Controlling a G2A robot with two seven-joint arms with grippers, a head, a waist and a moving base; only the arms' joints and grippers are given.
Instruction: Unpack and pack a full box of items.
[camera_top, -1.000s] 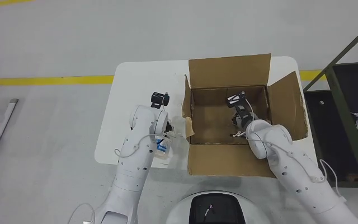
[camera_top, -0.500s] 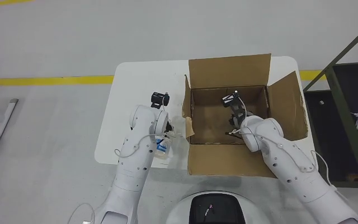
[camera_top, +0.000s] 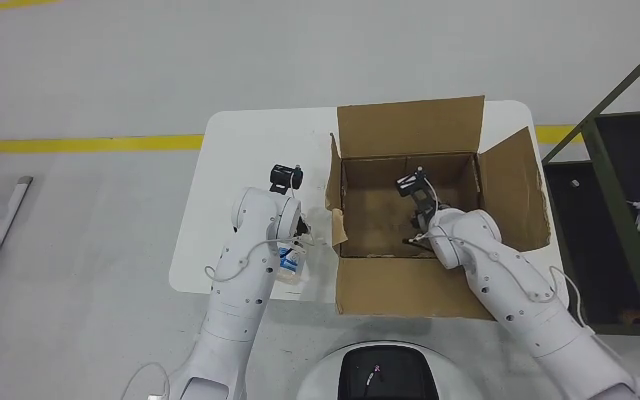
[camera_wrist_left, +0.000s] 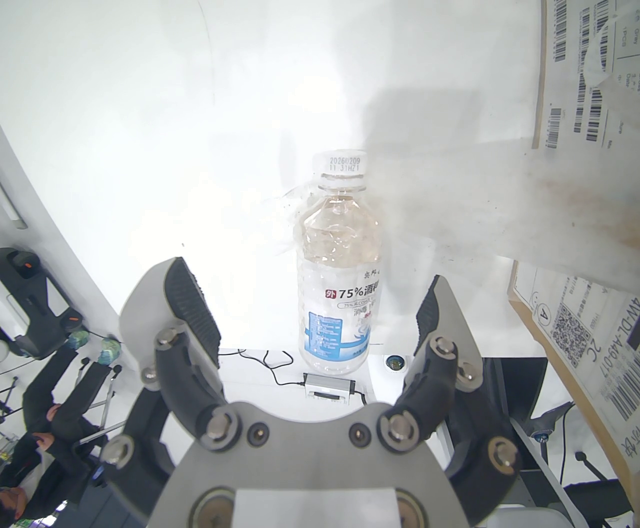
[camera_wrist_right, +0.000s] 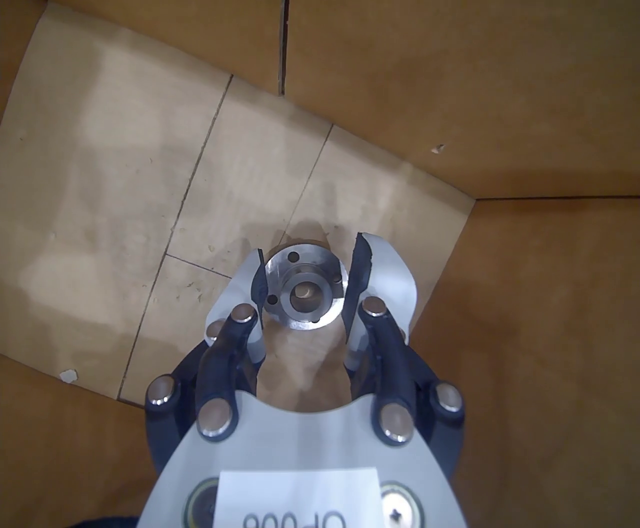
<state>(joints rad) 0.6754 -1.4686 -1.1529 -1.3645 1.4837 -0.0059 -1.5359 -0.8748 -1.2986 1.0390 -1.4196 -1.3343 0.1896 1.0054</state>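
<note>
**Item:** metal flange (camera_wrist_right: 302, 292), low inside the box (camera_top: 410, 125), centre right of the top view.

**Right tool** (camera_wrist_right: 310, 260): part open around the flange, a pad beside the rim on each side.

**Handling (judged):** lift-out. Pinch square across the rim, rise straight, and clear the box wall before swinging out.

**Left tool** (camera_wrist_left: 307, 275): spread. The bottle (camera_wrist_left: 337, 280) lies on the tabletop (camera_top: 250, 160) between its pads, untouched.

**Change:** in the top view, the right arm has shifted toward frame left within the box. The left arm and bottle are unchanged.

white table (camera_top: 240, 160) on a grey floor (camera_top: 300, 50), yellow line (camera_top: 100, 143) passing beneath it, green frame (camera_top: 603, 125) beside.
</note>
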